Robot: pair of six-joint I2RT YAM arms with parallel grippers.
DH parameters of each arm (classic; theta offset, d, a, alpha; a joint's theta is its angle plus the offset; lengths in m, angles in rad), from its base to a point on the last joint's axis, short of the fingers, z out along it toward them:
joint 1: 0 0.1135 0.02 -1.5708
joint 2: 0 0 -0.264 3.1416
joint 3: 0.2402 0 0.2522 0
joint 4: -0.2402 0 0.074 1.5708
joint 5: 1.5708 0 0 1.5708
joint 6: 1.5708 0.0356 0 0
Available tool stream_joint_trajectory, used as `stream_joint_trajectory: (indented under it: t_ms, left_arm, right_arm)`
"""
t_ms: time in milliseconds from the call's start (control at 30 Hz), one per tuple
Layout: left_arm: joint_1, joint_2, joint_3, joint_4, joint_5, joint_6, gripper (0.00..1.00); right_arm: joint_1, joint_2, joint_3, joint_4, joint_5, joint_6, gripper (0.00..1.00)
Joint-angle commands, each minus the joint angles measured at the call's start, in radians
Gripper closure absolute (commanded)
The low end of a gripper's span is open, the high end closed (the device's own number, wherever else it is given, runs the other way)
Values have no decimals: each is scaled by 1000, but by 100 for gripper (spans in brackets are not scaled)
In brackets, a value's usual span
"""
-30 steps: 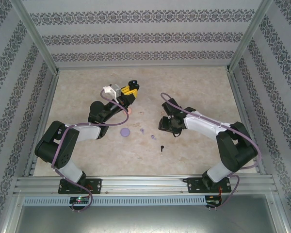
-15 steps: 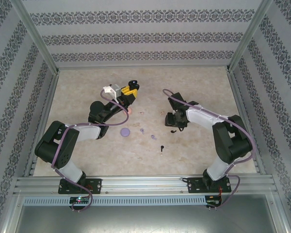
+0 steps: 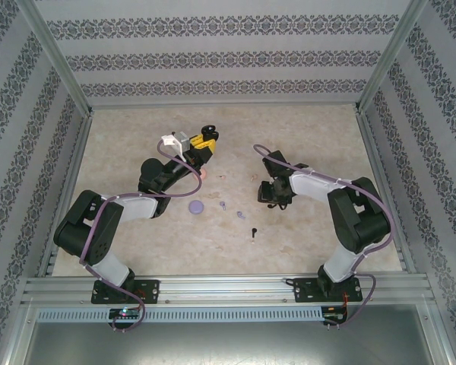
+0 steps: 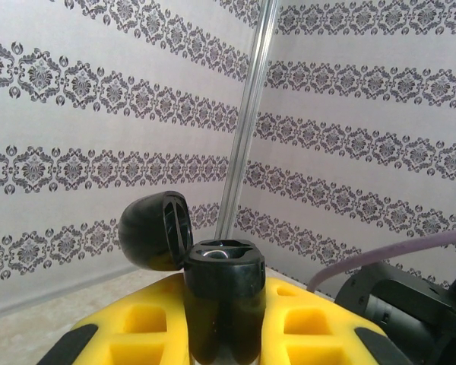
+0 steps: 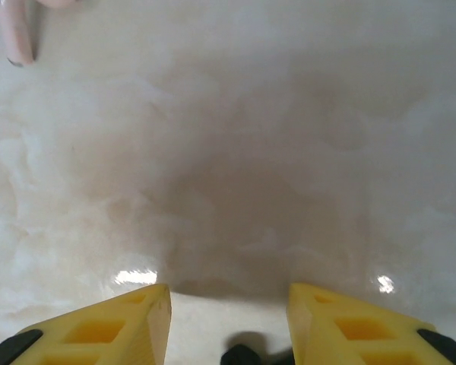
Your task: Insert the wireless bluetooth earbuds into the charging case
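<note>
Right wrist: right gripper point(image 5: 224, 293) hanging released, jaws apart over table point(image 5: 304, 152); pink earbud point(image 5: 19, 34) lying at upper left. Left wrist: left gripper point(image 4: 224, 323) clenching black charging case point(image 4: 220, 266), lid standing open. Top external: black earbud point(image 3: 253, 233) lying lower centre.

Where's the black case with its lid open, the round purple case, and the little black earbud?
black case point(image 4: 224, 304): left wrist view, on its front wall between the yellow fingers.
round purple case point(image 3: 196, 206): top external view, on the middle of its top.
black earbud point(image 3: 253, 233): top external view, on its middle.
</note>
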Motion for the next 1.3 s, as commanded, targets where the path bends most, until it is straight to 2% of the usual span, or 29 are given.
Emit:
stream_joint_trajectory:
  t_ms: [0,300,567,867,1267]
  left_arm:
    - [-10,-28,24,31,9,-8,100]
    - [-13,-26,21,34,6,-9,100]
    - [-15,-24,19,35,4,-8,100]
    - [-15,-27,14,39,1,-2,100]
    - [-15,-35,13,25,-1,5,100]
  right_arm:
    - [20,-37,-48,-35,-12,29,55]
    - [80,-110,-89,-56,-15,75,55]
    - [84,-179,-36,-143,126,108,46]
    - [106,-56,67,-192,142,41,52]
    - [142,48,91,-198,202,13,59]
